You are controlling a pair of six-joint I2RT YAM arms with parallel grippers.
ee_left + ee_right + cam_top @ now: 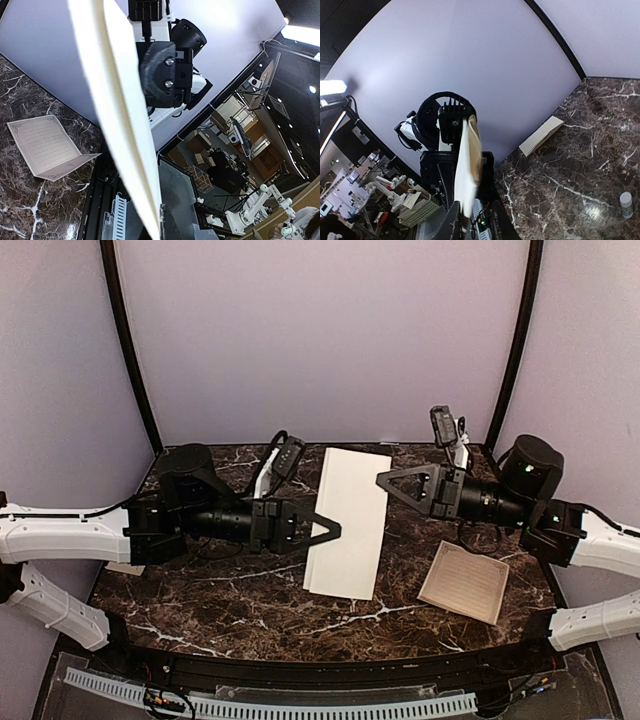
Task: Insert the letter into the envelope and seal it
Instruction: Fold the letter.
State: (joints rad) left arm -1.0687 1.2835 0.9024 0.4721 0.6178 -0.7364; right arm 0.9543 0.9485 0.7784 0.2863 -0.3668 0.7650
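The long cream envelope (350, 520) hangs above the table between my two arms. It runs edge-on through the left wrist view (125, 125). My left gripper (335, 530) is shut on its left edge. My right gripper (381, 480) meets its right edge. In the right wrist view the envelope (466, 175), its mouth spread slightly, sits between my right fingers (451, 225), which stand a little apart around it. The letter (465, 582), a folded cream sheet with a printed border, lies on the marble at the right, apart from both grippers. It also shows in the left wrist view (47, 147).
The dark marble table (250, 600) is ringed by pale walls and black corner posts. Another cream paper piece (540, 136) lies by the wall at the table's left side. A small white vial (626, 200) stands on the marble. A slotted cable duct (260, 705) runs along the near edge.
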